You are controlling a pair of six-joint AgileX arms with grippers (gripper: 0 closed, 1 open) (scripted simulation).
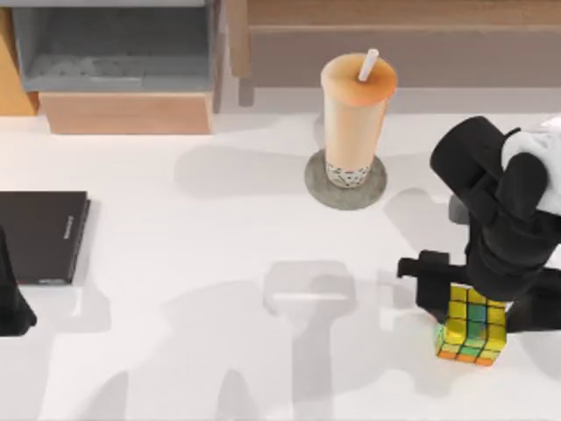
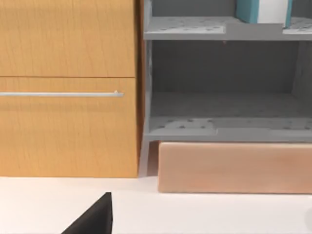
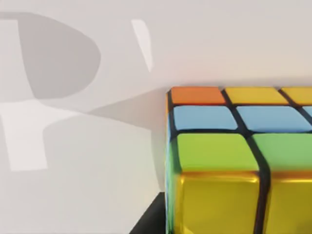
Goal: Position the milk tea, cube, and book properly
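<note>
Cube [image 1: 472, 331] sits lower right on the tabletop [image 1: 219, 289], right gripper [image 1: 478, 303] right over it, can't tell its grip. Milk tea [image 1: 354, 118] stands upper middle on a grey disc [image 1: 317, 184]. Left arm parked at left edge.

Small yellow-green puzzle cube [image 1: 473, 331]: upper part hidden beneath black right arm in top view; right wrist view cuts it off at edge [image 3: 234, 161]
Right gripper fingers: covered by arm's own body, state unreadable
Left arm [image 1: 13, 303]: only dark sliver at table's left edge, gripper out of frame
Thin flat black slab [image 1: 42, 235]: lettering too small to read, left part cut by frame
Teal-covered book with white pages [image 2: 263, 10]: only bottom portion visible on grey shelf, rest cut off
</note>
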